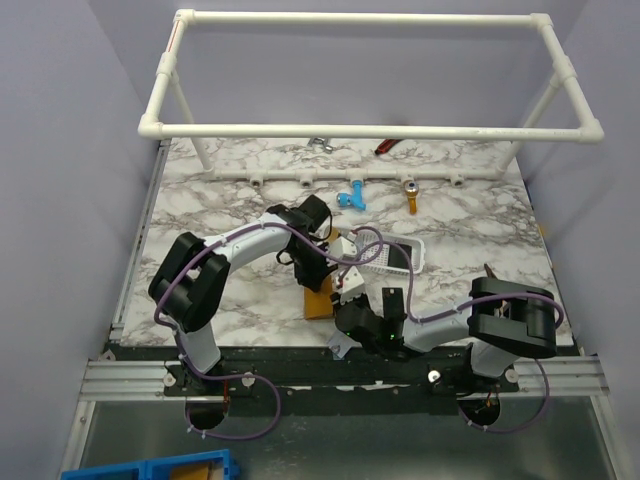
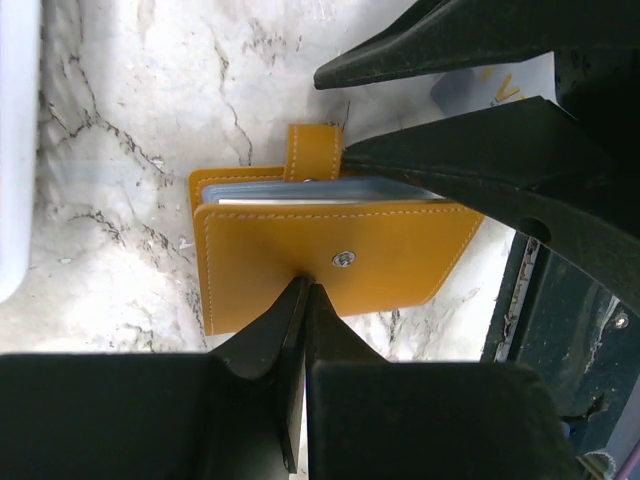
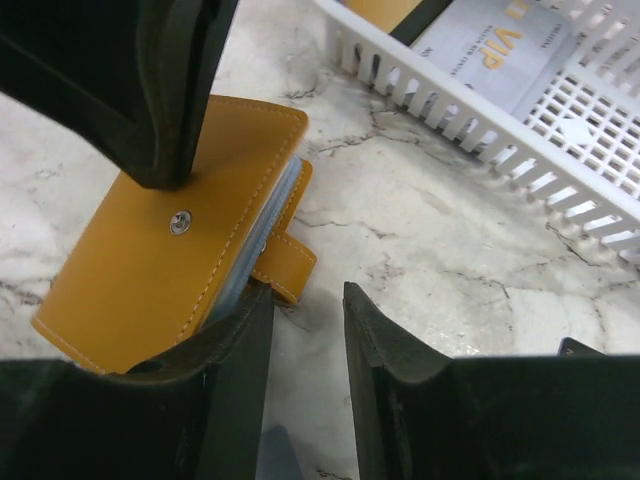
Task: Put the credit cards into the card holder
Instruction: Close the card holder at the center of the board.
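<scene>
Left wrist: wallet [image 2: 400, 262] is pinned at 6 o'clock by closed left gripper [image 2: 303, 297]; it should be pried open gently by narrowly parted right gripper [image 3: 308, 322].

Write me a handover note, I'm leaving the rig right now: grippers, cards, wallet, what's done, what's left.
Left gripper: shut, tips pressing on the wallet cover.
Right gripper: open, empty, at the wallet's open edge by the strap.
Wallet: folded over, unsnapped, on the table.
Silver card: lying in the white basket.
Done: cannot tell if any card is inside.
Left: load at least that card.
</scene>
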Motion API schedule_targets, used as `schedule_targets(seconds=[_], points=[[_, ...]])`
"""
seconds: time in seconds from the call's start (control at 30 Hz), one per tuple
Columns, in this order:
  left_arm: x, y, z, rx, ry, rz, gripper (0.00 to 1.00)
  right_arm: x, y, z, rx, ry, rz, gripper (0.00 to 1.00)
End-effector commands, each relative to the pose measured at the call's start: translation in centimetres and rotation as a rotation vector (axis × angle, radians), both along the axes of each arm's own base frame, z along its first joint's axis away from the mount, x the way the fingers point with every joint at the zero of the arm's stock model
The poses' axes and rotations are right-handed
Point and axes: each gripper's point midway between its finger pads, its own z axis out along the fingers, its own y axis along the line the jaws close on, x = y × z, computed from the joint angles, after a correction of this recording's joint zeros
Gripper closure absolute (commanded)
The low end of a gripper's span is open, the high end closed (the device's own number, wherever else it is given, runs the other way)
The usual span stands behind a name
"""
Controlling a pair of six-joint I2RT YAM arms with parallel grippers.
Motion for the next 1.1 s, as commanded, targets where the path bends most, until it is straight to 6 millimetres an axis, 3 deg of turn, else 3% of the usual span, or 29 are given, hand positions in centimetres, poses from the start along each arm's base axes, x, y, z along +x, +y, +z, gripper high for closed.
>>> schedule_targets(seconds=[0.0, 0.37, 0.4, 0.5, 0.57, 0.8, 1.07], points=[[0.4, -0.9, 0.7, -0.027, -0.014, -0.015, 0.97, 1.2, -1.0, 1.6, 0.077, -0.060, -0.120, 0.64], [0.2, -0.2, 0.0, -0.002, -0.038, -0.019, 0.97, 1.1, -3.2, 0.9, 0.269, 0.023, -0.227, 0.74], [0.2, -0.1, 0.0, -0.002, -0.040, -0.020, 0.97, 1.1, -3.2, 1.0, 0.270, 0.030, -0.216, 0.72], [-0.2, 0.1, 0.4, -0.012, -0.037, -0.026, 0.97, 0.4, -2.8, 1.0, 0.226, 0.036, -0.118, 0.41], [-0.3, 0.3, 0.9, -0.017, -0.046, -0.025, 0.97, -0.1, -2.7, 0.8, 0.202, 0.028, -0.047, 0.31], [0.7, 1.8, 2.7, -0.027, -0.091, -0.021, 0.96, -0.7, -1.2, 0.3, 0.117, -0.032, 0.128, 0.21], [1.4, 2.1, 1.2, -0.032, -0.042, -0.022, 0.96, 0.9, -0.2, 0.4, 0.032, -0.124, 0.126, 0.25]])
